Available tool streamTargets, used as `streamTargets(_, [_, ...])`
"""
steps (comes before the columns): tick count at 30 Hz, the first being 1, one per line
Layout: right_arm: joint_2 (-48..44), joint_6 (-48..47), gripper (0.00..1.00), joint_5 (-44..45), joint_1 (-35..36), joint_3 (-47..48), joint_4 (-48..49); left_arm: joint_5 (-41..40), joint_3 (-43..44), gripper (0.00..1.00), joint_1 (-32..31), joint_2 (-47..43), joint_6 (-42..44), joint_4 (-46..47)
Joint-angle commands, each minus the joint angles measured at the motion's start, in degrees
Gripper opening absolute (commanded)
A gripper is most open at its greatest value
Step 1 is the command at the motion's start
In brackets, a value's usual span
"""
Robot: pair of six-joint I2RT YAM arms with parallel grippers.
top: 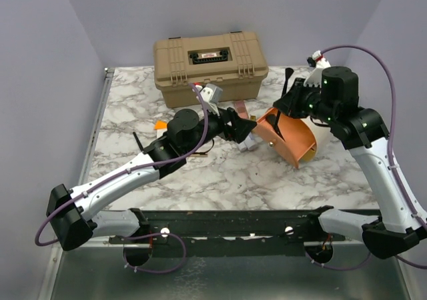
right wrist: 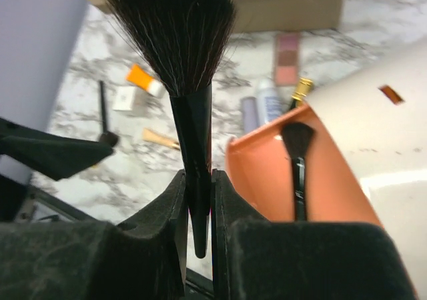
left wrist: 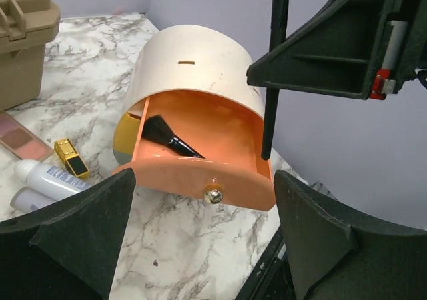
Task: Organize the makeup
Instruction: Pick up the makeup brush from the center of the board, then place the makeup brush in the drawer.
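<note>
My left arm (top: 113,183) and right arm (top: 390,173): white shells, black joint housings, violet cables (top: 363,47); green lights (top: 327,86) on the right wrist; my fingers (left wrist: 80,237), matte black wedges.

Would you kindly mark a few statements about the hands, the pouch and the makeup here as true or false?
1. The right hand is shut on a large black brush. True.
2. The left hand is shut too. False: it is open and holds nothing.
3. A smaller black brush lies inside the round pouch. True.
4. The tan hard case stands with its lid open. False: its lid is shut.
5. The orange tube is inside the pouch. False: it lies on the table.
</note>
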Motion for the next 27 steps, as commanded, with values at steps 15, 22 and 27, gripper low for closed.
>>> streamTargets(15, [7.26, -12.0, 0.0, 17.89, 0.36, 5.71, -28.14, -3.74, 0.7, 0.89, -0.15, 0.38, 1.91, -5.19])
streamTargets(22, [9.43, -12.62, 0.01, 21.04, 0.34, 4.32, -27.26, -5.19, 1.03, 0.89, -0.18, 0.1, 2.63, -6.25])
streamTargets(27, [11.19, -12.84, 0.06, 20.28, 0.32, 3.83, -26.88, -6.85, 0.71, 0.89, -0.16, -0.14, 2.74, -6.97])
